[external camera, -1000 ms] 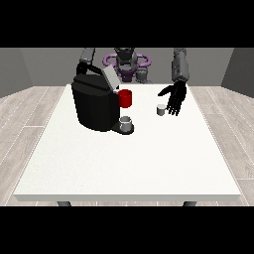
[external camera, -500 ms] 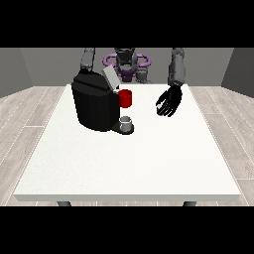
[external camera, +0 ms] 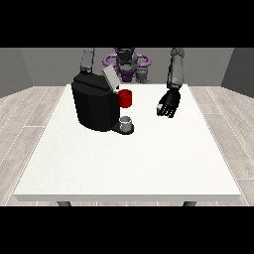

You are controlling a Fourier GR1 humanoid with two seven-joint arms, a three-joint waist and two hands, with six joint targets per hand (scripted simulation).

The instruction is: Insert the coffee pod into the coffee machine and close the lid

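Note:
The black coffee machine (external camera: 96, 106) stands on the left half of the white table (external camera: 129, 163). Its grey lid (external camera: 110, 77) is tilted up and open. A red part (external camera: 126, 98) sticks out at its front, above a small grey cup (external camera: 127, 122) on its base. The hand at the view's right (external camera: 169, 103) hangs just over the table to the right of the machine, fingers curled down around the spot where the coffee pod stood. The pod itself is hidden inside that hand. At the view's left, only the forearm (external camera: 88, 60) shows; the hand is behind the machine.
The robot's torso (external camera: 126, 62) stands behind the table's far edge. The table's front half and right side lie bare and white in front of the machine.
The hand at the view's right moved left over the small pod and curled around it. The pod, visible beside the hand a second ago, no longer shows.

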